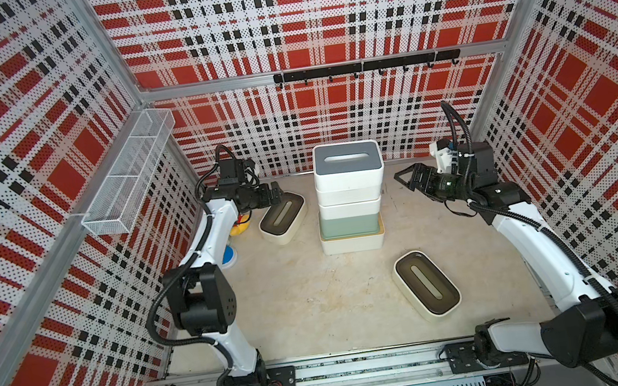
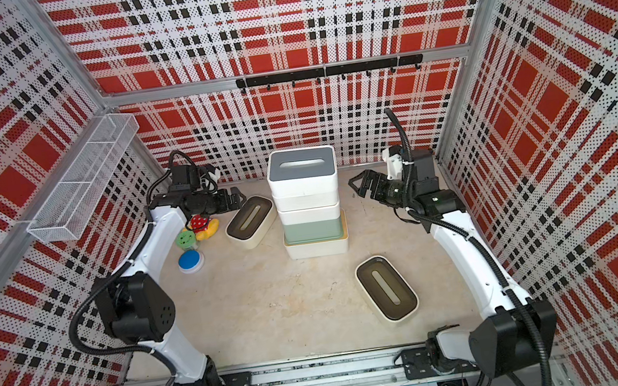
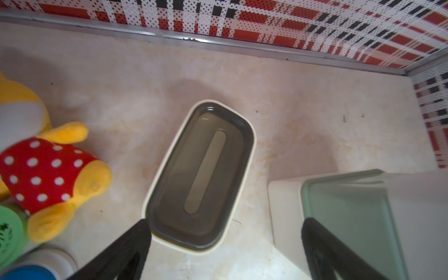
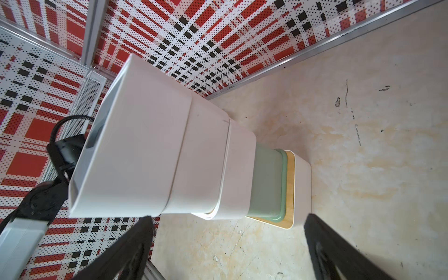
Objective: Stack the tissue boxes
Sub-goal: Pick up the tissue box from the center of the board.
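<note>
A stack of several tissue boxes [image 1: 348, 197] [image 2: 306, 198] stands mid-table. Its bottom box is white with a tan wood lid [image 4: 291, 189], then a mint-green one [image 1: 350, 225] [image 4: 269, 184], then white ones, topped by a grey lid [image 1: 347, 160]. A loose box with a dark olive lid [image 1: 283, 217] [image 3: 201, 174] lies left of the stack. Another olive-lidded box [image 1: 427, 284] [image 2: 386, 287] lies front right. My left gripper [image 1: 279, 194] [image 3: 226, 223] hovers open over the left box's near end. Right of the stack, my right gripper [image 1: 405, 179] [image 4: 228, 218] is open and holds nothing.
A yellow-red plush toy [image 2: 204, 226] [image 3: 48, 169], a green disc [image 2: 185, 239] and a blue disc [image 2: 190, 260] sit by the left arm. A wire basket [image 1: 126, 173] hangs on the left wall. A black hook rail [image 1: 364, 67] runs along the back wall.
</note>
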You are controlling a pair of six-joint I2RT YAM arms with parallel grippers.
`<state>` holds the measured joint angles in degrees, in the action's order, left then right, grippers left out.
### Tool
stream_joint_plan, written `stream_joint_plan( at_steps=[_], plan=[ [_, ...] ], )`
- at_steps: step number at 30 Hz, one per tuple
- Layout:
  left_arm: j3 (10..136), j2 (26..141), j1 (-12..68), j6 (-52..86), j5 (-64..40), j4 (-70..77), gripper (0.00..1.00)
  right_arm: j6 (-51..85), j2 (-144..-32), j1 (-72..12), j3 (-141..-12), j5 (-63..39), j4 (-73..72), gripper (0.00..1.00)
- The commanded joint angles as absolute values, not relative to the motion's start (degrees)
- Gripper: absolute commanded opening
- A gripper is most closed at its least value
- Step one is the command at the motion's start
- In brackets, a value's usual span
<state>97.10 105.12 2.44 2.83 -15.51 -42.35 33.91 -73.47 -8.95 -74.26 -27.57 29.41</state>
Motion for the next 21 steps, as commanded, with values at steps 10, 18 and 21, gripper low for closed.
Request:
stream_joint_plan(
  at_steps=[10, 18, 21],
  plan=[
    [111.19, 122.99, 3.34, -9.4, -7.37, -50.58, 1.0, 32.46, -70.58, -8.75, -71.94, -30.24, 29.53, 1.0],
    [113.74, 128.42, 3.61, -8.49, -5.38, -51.5, 0.94, 33.0, -70.88, -8.71, -71.4, -30.75, 29.79, 1.0],
    [114.43, 129.84, 3.78, -7.58, -4.76, -52.03, 0.92, 33.22, -71.1, -8.7, -71.46, -30.81, 29.8, 1.0]
  ],
)
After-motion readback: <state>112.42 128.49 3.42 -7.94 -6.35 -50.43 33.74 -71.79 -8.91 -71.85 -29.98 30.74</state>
